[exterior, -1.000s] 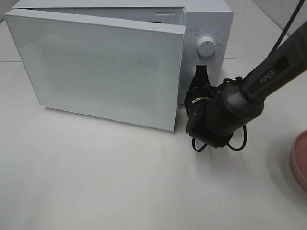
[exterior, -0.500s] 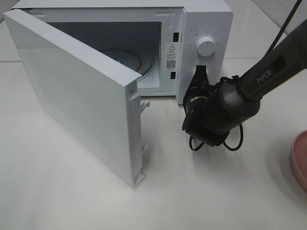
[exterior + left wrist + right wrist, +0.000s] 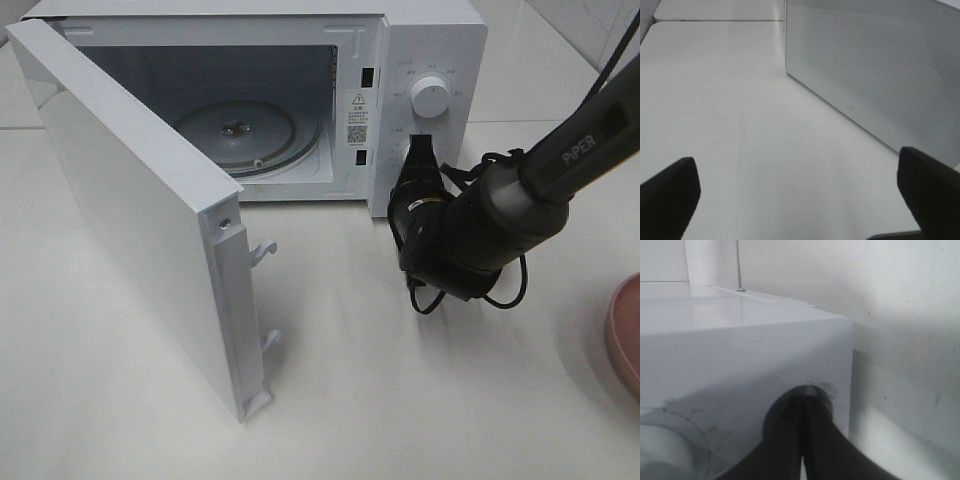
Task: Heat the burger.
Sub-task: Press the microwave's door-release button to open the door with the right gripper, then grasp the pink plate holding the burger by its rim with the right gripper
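Observation:
The burger is out of view in every frame. A white microwave (image 3: 432, 40) stands at the back with its door (image 3: 130, 220) swung wide open to the left, showing a bare glass turntable (image 3: 240, 130) inside. My right gripper (image 3: 418, 152) is shut, its tips pressed into the round button recess below the knob (image 3: 430, 97). In the right wrist view the closed fingers (image 3: 802, 412) meet at that recess in the front panel. My left gripper (image 3: 800, 192) is open and empty low over the table, facing the door's (image 3: 880, 65) dotted outer face.
The rim of a pink plate (image 3: 625, 335) shows at the right edge of the table. The open door juts forward over the left half of the table. White tabletop (image 3: 400, 400) lies in front of the microwave.
The microwave door has swung from almost shut to wide open. My right gripper stays shut at the button below the knob, and its arm has shifted slightly right.

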`<action>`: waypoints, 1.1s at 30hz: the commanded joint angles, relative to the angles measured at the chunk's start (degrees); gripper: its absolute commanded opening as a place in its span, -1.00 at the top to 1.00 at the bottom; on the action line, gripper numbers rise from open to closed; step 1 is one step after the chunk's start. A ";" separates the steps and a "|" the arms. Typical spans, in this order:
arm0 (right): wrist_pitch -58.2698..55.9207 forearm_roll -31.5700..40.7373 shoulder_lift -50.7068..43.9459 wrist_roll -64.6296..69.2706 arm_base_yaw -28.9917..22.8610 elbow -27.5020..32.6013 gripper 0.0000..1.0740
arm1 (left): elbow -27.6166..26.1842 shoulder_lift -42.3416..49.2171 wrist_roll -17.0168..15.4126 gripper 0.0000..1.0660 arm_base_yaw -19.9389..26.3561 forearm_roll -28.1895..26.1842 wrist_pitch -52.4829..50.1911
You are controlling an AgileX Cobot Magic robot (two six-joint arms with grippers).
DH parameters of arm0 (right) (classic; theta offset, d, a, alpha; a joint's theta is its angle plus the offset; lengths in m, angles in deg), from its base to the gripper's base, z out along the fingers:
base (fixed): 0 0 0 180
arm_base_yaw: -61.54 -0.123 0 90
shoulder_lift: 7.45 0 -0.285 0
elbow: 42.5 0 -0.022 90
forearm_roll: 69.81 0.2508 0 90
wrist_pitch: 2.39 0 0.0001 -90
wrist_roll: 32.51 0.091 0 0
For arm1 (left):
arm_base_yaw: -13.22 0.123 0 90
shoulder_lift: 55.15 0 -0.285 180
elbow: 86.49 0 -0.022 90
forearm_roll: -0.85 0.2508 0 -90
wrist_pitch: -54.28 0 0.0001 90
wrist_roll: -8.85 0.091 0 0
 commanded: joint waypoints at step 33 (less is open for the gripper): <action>-23.15 -8.77 -24.64 -23.89 1.15 21.43 0.95 | 0.11 1.32 -0.06 -0.88 0.06 0.00 -0.80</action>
